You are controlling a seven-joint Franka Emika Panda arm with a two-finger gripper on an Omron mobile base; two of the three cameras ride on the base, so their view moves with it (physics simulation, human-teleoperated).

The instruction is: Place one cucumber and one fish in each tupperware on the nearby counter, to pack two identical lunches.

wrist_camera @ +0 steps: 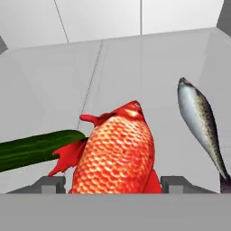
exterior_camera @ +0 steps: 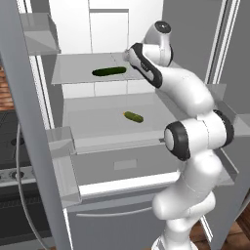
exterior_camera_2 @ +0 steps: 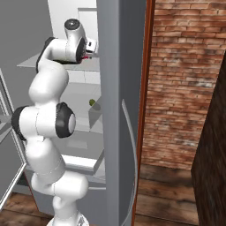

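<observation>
A red fish (wrist_camera: 118, 153) is lying on the fridge shelf (wrist_camera: 135, 63) between the wide-standing jaws, beside a cucumber (wrist_camera: 38, 148).

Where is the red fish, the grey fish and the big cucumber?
red fish (wrist_camera: 118, 153), hand view, on its scaly body.
grey fish (wrist_camera: 198, 122), hand view, on its speckled side.
big cucumber (exterior_camera: 109, 71), left base view, on its middle, on the upper fridge shelf.

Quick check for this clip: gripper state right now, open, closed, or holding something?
Gripper: open, jaws standing either side of the red-orange scaly fish on the grey fridge shelf; whether they touch it cannot be told.
</observation>
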